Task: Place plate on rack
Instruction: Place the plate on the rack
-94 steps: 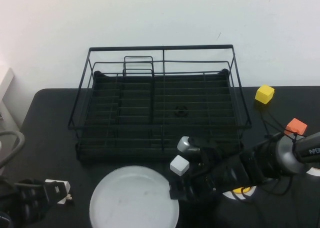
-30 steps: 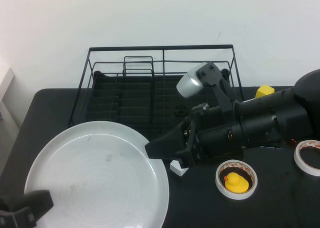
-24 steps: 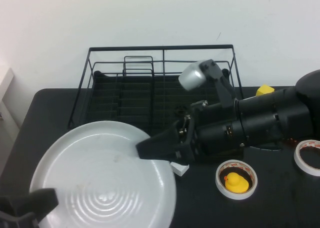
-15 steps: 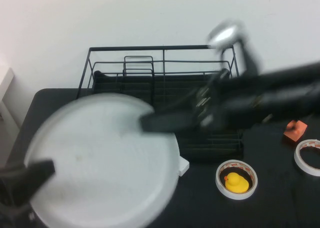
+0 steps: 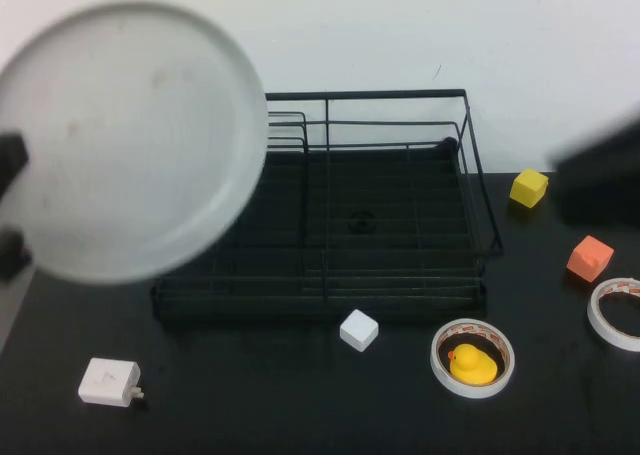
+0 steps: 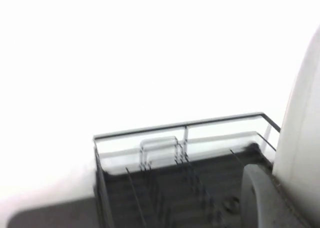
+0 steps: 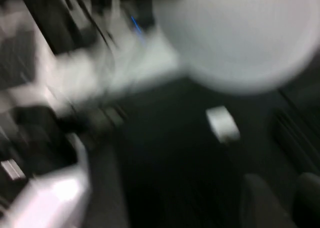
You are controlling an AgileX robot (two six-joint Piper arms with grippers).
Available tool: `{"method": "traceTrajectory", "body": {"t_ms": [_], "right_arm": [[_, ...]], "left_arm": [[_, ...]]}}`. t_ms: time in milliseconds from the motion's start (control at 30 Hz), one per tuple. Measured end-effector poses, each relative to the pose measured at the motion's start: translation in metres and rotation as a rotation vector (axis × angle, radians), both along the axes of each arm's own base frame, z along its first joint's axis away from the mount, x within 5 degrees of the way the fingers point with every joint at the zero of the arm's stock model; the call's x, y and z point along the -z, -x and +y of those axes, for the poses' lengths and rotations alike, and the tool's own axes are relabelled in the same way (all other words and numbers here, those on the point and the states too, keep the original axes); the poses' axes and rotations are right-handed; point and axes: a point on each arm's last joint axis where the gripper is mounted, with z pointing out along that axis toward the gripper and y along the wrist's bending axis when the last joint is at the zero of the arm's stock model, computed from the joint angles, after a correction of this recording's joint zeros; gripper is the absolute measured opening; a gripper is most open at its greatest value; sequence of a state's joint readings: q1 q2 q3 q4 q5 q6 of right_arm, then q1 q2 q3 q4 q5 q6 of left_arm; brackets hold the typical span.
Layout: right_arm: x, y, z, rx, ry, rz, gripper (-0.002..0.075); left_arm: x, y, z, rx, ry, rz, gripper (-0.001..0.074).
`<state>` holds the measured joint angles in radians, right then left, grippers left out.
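The plate [image 5: 130, 140], round and pale grey-white, hangs high over the left end of the black wire rack [image 5: 400, 225], tilted with its face toward the high camera. My left gripper [image 5: 12, 210] is shut on the plate's left rim at the picture's edge. In the left wrist view one grey finger [image 6: 257, 193] lies against the plate [image 6: 305, 128], with the rack [image 6: 175, 153] below. My right arm is a dark blur [image 5: 600, 180] at the far right, away from the plate. My right gripper [image 7: 284, 200] shows two fingers apart with nothing between them.
On the black table in front of the rack lie a white cube [image 5: 359, 330], a tape roll with a yellow duck inside [image 5: 472, 358] and a white charger [image 5: 110, 382]. A yellow cube [image 5: 529, 187], an orange cube [image 5: 590, 257] and a tape ring [image 5: 615, 313] sit right.
The plate has risen from low over the table to high at the left, carried by the left gripper. The right gripper let go of it and pulled back to the right.
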<state>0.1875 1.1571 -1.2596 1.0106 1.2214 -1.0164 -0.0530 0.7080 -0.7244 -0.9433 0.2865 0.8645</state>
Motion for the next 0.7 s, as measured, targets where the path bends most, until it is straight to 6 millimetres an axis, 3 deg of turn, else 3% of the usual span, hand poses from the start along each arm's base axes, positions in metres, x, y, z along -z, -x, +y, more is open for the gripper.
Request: {"method": "traceTrajectory", "body": {"t_ms": [133,333,467,700], "right_arm": [[-0.005,0.032,-0.021,0.101,0.213,-0.105,0.0036],[-0.004,0.074,-0.048,0.269,0.387,-0.196,0.0003],[0.019,0.1,-0.056,0.291,0.417,-0.191,0.0],[0.083,0.126,-0.063,0.327,0.433,-0.157,-0.0001]], "left_arm": [[-0.012,-0.029,-0.001,0.001,-0.075,-0.024,0.0064],[-0.007,-0.078,-0.008,0.077,-0.245,0.013,0.0064],[0.001,-0.102,-0.013,0.151,-0.378,0.008,0.0064],[0.017,-0.137,-0.019,0.222,-0.532,-0.055,0.0064]]}}
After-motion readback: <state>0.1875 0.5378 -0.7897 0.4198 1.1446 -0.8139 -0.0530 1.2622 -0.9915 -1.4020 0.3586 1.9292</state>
